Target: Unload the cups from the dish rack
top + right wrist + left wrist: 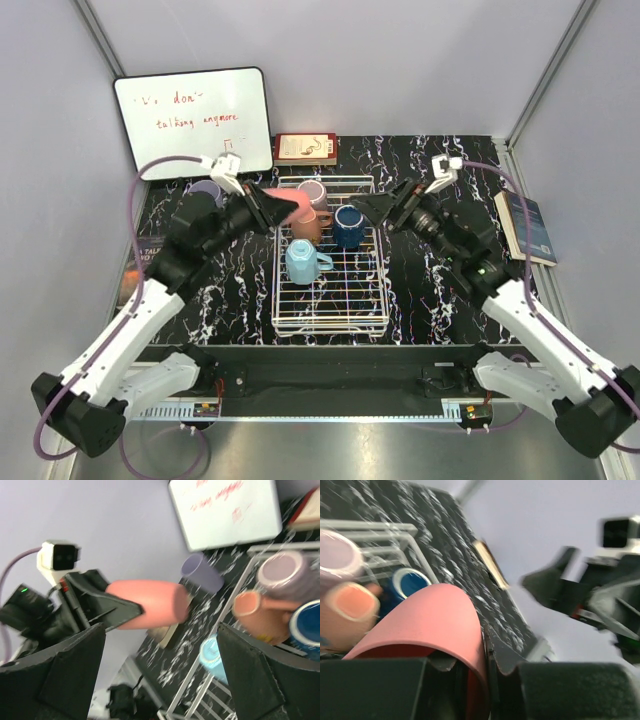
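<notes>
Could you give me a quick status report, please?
Left claw shut on salmon pink cup, held over far-left corner of dish rack. Right claw open, empty, near dark blue cup. Mauve, terracotta, light blue cups also racked. Nothing in the way.

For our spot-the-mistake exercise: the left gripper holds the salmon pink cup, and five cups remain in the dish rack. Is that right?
No. Four cups remain in the dish rack: the mauve cup, terracotta cup, dark blue cup and light blue cup. The top external view shows the lavender cup outside it. The left gripper holds the salmon pink cup.
</notes>
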Robot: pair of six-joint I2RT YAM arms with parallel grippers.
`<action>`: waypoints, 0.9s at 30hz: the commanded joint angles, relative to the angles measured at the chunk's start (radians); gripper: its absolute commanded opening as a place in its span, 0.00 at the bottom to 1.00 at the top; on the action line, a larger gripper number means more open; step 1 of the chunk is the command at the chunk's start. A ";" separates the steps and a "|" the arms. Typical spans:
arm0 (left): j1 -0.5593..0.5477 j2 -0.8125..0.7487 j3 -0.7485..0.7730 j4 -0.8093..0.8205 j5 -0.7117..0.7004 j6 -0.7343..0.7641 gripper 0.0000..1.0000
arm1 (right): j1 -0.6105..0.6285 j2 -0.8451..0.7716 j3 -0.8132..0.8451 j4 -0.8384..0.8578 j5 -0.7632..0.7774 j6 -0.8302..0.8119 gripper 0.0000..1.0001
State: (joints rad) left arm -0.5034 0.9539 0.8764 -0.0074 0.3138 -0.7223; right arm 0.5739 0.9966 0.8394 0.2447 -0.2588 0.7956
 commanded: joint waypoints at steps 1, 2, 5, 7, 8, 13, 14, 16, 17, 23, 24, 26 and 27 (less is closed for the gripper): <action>0.005 -0.006 0.212 -0.296 -0.310 0.217 0.00 | 0.003 -0.056 0.082 -0.228 0.240 -0.162 1.00; 0.005 0.012 0.245 -0.384 -0.384 0.231 0.00 | 0.003 -0.050 0.099 -0.238 0.253 -0.171 1.00; 0.022 0.120 0.431 -0.565 -0.640 0.285 0.00 | 0.003 -0.015 0.128 -0.376 0.341 -0.171 1.00; 0.058 0.230 0.513 -0.656 -0.720 0.313 0.00 | 0.003 0.028 0.148 -0.482 0.427 -0.168 1.00; 0.078 0.267 0.585 -0.736 -0.769 0.316 0.00 | 0.003 0.048 0.170 -0.519 0.462 -0.162 1.00; 0.179 0.446 0.690 -0.804 -0.829 0.319 0.00 | 0.003 0.155 0.231 -0.717 0.630 -0.145 1.00; 0.193 0.474 0.726 -0.812 -0.828 0.316 0.00 | 0.001 0.161 0.230 -0.726 0.632 -0.138 1.00; 0.239 0.554 0.762 -0.833 -0.812 0.313 0.00 | 0.003 0.160 0.213 -0.723 0.618 -0.134 1.00; 0.255 0.577 0.792 -0.841 -0.791 0.307 0.00 | 0.003 0.160 0.207 -0.716 0.618 -0.134 1.00; 0.315 0.744 0.911 -0.865 -0.797 0.313 0.00 | 0.001 0.152 0.181 -0.685 0.621 -0.164 1.00; 0.322 0.758 0.926 -0.867 -0.798 0.317 0.00 | 0.003 0.157 0.181 -0.682 0.619 -0.173 1.00; 0.341 0.805 0.967 -0.872 -0.794 0.320 0.00 | 0.003 0.163 0.184 -0.676 0.613 -0.182 1.00; 0.347 0.818 0.984 -0.875 -0.785 0.320 0.00 | 0.003 0.169 0.187 -0.674 0.609 -0.190 1.00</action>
State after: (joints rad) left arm -0.1780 1.7344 1.7569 -0.8928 -0.4503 -0.4259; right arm 0.5739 1.1717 1.0115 -0.4576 0.3237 0.6407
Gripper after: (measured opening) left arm 0.178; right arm 0.994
